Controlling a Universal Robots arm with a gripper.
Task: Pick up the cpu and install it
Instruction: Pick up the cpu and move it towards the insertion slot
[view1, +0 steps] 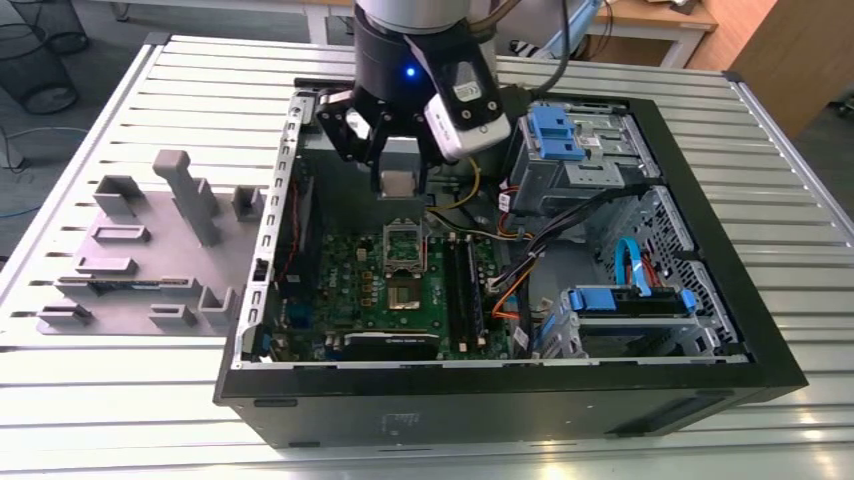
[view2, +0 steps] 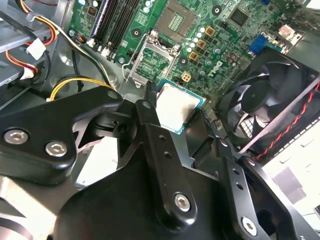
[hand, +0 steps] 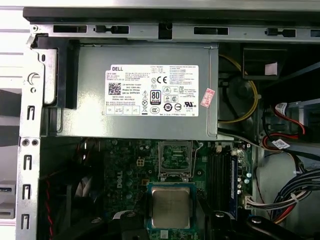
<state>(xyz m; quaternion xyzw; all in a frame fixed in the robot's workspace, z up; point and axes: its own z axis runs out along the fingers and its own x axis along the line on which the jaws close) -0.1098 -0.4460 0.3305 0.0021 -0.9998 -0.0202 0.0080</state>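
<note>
Exterior view, left to right: grey holder blocks (view1: 147, 250) on the slatted surface (view1: 134, 400); open PC case (view1: 507, 405); inside it, pincer (view1: 396, 168) clamped on the cpu (view1: 396, 184), held above the motherboard, apart from the open socket (view1: 404, 240); blue drive cage (view1: 567, 135). Second wrist view: cpu gripped by its edges between black fingers (view2: 150, 125), near the case fan (view2: 267, 105). First wrist view: silver cpu top facing the camera, socket between it and the power supply (hand: 135, 95).
</note>
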